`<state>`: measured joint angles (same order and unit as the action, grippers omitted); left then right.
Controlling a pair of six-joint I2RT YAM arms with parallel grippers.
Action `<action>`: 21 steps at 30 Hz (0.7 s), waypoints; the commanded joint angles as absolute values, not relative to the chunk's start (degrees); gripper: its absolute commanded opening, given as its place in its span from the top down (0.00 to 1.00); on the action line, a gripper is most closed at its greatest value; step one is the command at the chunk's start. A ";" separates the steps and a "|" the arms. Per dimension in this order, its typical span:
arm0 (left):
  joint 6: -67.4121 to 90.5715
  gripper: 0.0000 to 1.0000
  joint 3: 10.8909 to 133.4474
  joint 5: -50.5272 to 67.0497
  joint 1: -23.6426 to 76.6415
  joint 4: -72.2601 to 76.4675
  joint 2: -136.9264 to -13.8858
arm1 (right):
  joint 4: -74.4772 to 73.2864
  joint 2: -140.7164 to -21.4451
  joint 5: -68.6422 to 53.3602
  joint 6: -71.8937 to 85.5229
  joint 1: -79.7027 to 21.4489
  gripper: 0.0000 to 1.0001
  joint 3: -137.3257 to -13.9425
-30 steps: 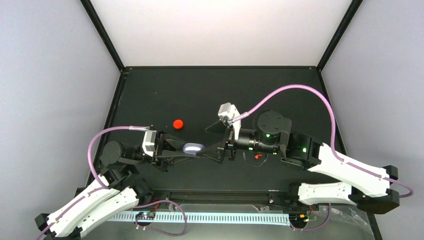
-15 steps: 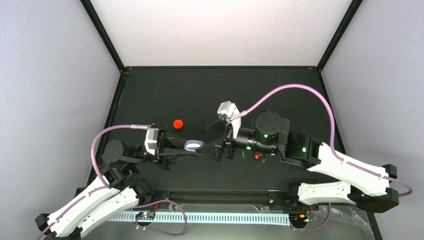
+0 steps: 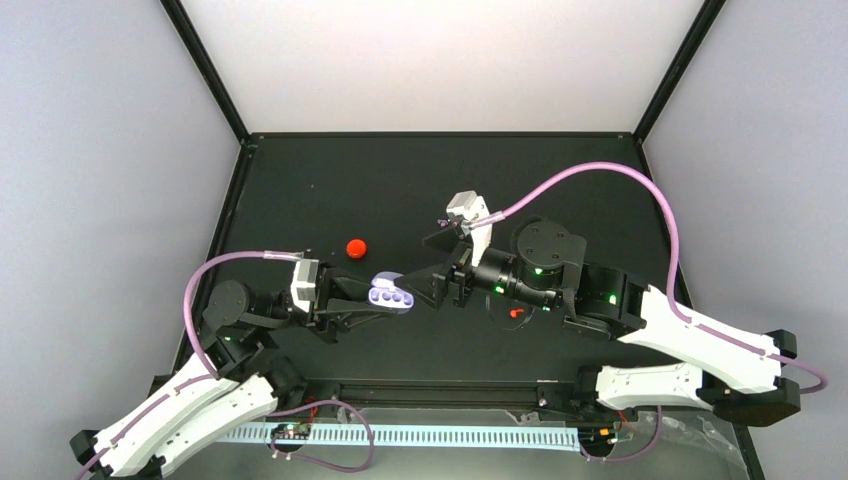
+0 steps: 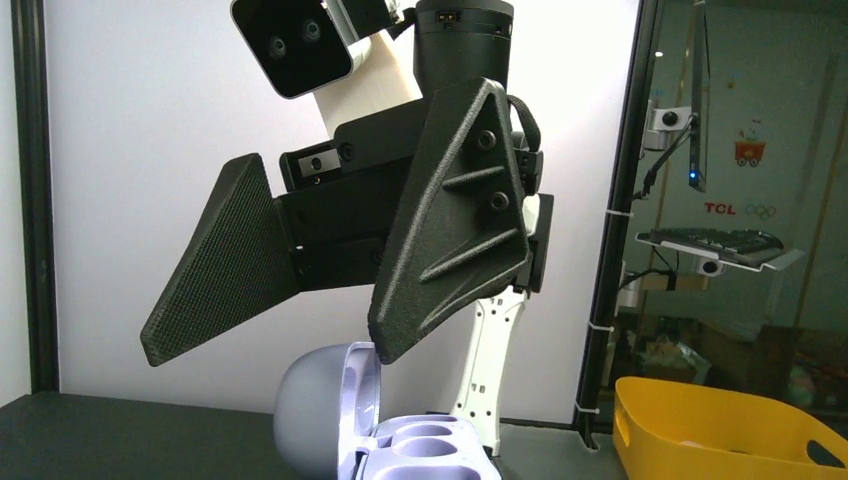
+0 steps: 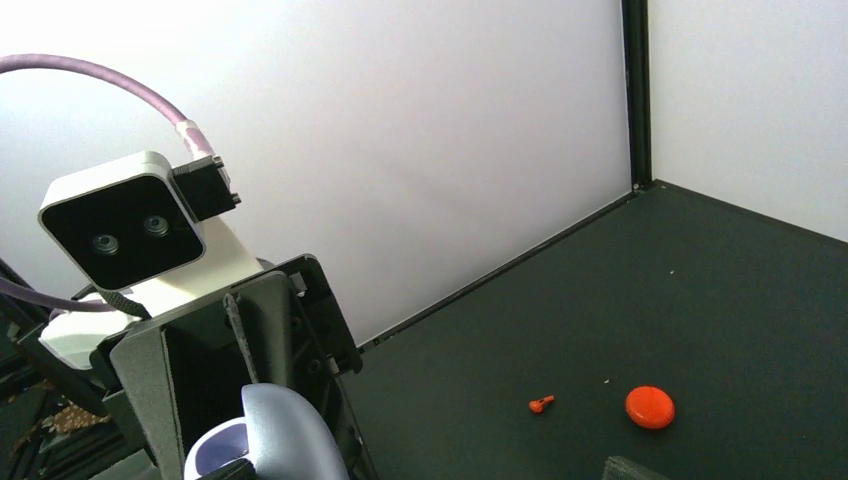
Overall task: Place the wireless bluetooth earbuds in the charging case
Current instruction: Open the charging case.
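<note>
**At centre of the overhead frame: one open charging case (image 3: 391, 297), held**

One case, one red cap (image 3: 355, 247). The case's long axis runs left-right, with the wells up and the lid raised toward frame top. The left tool (image 3: 378, 300) pinches it narrowly. The right tool (image 3: 425, 286) gapes wide and empty, just right of it.
</note>
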<state>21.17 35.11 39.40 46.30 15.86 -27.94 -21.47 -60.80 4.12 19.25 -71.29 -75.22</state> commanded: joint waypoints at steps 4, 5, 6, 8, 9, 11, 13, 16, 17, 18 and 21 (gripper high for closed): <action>20.59 0.98 35.76 42.28 46.85 18.86 -26.28 | -23.11 -60.95 9.11 19.42 -70.73 0.11 -75.41; 20.47 0.99 35.70 42.09 46.89 18.67 -26.24 | -23.11 -60.99 9.21 19.42 -70.71 0.11 -75.33; 20.48 0.99 35.69 42.00 46.85 18.59 -26.17 | -23.20 -60.89 9.25 19.49 -70.81 0.11 -75.32; 20.33 0.98 35.60 41.80 46.85 18.41 -26.04 | -23.29 -60.65 9.44 19.51 -70.67 0.11 -75.32; 20.31 0.98 35.55 41.69 46.86 18.23 -25.95 | -23.29 -60.48 9.43 19.58 -70.74 0.11 -75.30; 20.22 0.98 35.44 41.31 46.87 17.88 -25.72 | -23.04 -60.03 8.85 19.52 -70.74 0.11 -75.00; 20.05 0.98 35.38 40.97 46.87 17.49 -25.58 | -22.50 -59.51 7.57 19.38 -70.73 0.10 -74.57; 20.04 0.98 35.29 40.55 46.87 17.24 -25.40 | -21.84 -58.96 5.94 19.42 -70.73 0.10 -74.12; 20.04 0.99 35.25 40.43 46.85 17.22 -25.35 | -21.68 -58.85 5.48 19.43 -70.75 0.10 -73.97; 20.04 0.98 35.24 40.35 46.86 17.10 -25.38 | -21.52 -58.73 4.95 19.31 -70.76 0.09 -73.86; 20.10 0.99 35.22 40.13 46.86 17.10 -25.44 | -21.04 -58.77 1.59 18.46 -70.75 0.09 -73.82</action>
<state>20.95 34.68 38.98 46.35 15.49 -26.20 -21.74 -59.27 3.81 19.66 -71.24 -74.37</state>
